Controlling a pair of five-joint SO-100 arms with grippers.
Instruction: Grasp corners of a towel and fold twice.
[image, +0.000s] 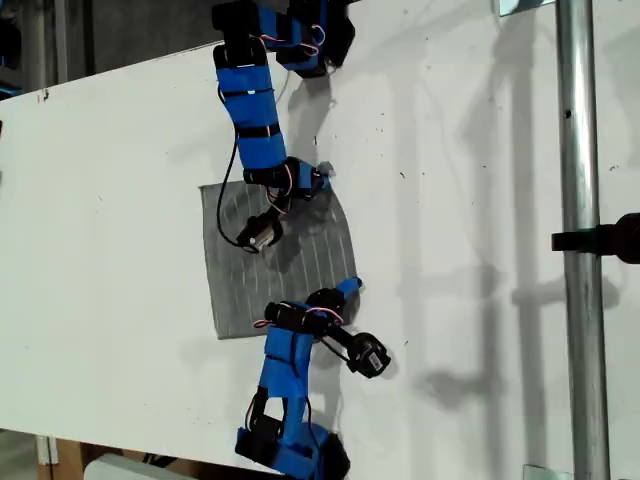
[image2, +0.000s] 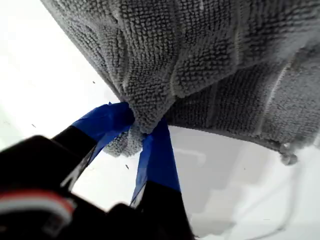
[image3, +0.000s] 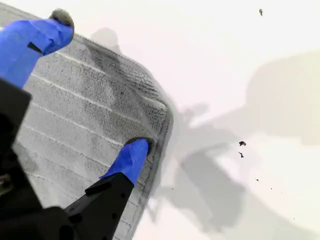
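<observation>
1. The exterior view shows the whole towel (image: 275, 262) lying on the white table (image: 120, 200), left of the view's middle, between the two blue arms; a metal pole (image: 580, 240) stands at about 3 o'clock from the towel, well apart.
2. Only the first wrist view shows my first gripper (image2: 137, 125) clamped shut on a bunched corner (image2: 150, 107) of the towel, with that part lifted off the table.
3. In the exterior view that lifted corner sits at about 1 o'clock on the towel, under the upper arm.
4. The second wrist view shows my second gripper (image3: 95, 90) spread open, its lower fingertip (image3: 131, 159) pressed on the towel beside a flat corner (image3: 162, 107).
5. The towel is grey, looped in texture, with thin pale parallel stripes.
</observation>
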